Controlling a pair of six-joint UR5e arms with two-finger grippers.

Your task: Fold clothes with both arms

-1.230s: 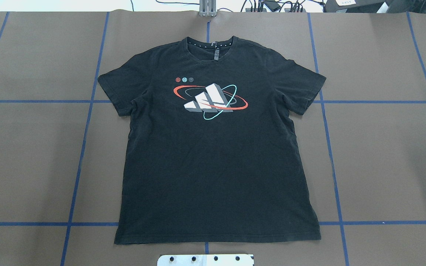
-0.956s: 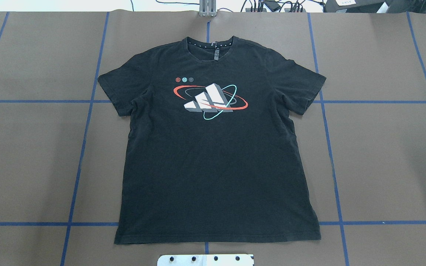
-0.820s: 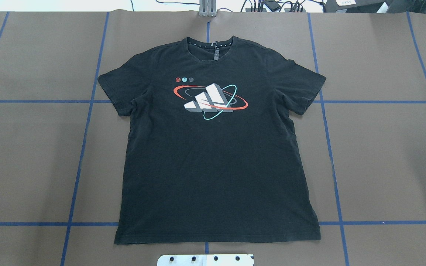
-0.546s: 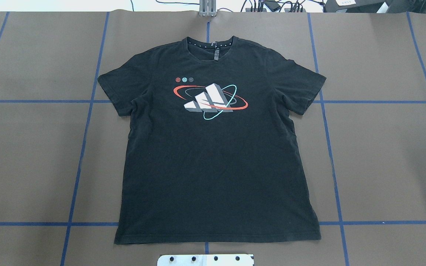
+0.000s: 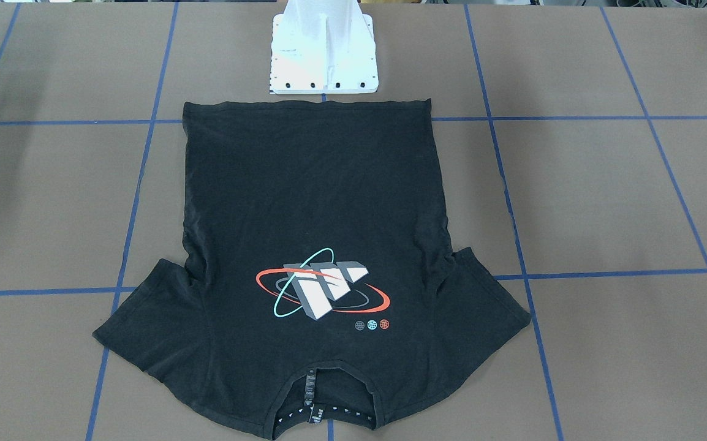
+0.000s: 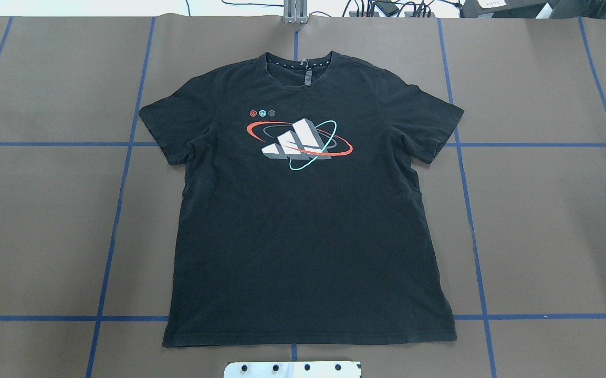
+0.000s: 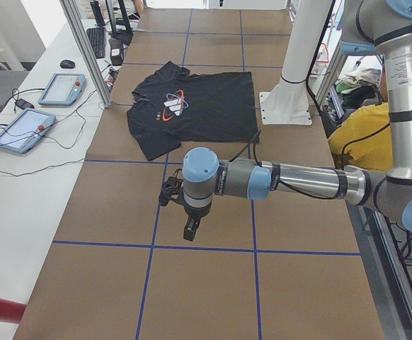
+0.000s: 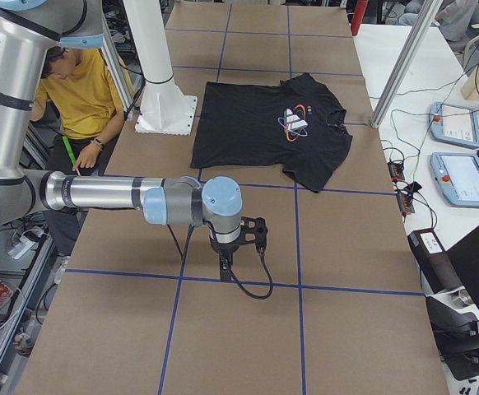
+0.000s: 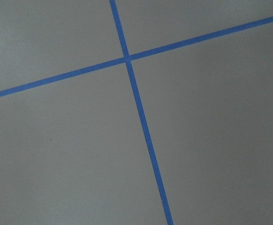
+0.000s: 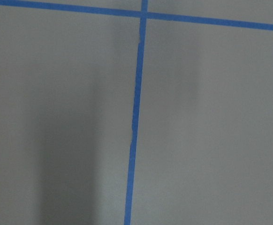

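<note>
The black T-shirt (image 6: 308,236) is lying flat, logo (image 6: 299,144) up, mid-frame in the overhead view, not shifting over the past second, so folding is not starting yet. The left gripper (image 7: 189,234) and right gripper (image 8: 225,270) are hanging over bare table (image 6: 544,220), well apart from it. How far open they are I cannot tell.

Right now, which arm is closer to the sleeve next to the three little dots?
Left. The left end effector hovers over the table beyond that sleeve; the right end effector is past the opposite sleeve, with the whole T-shirt between.

The left arm's claw (image 7: 190,233) hangs above the table (image 7: 114,212), well apart from the T-shirt (image 7: 206,106).
</note>
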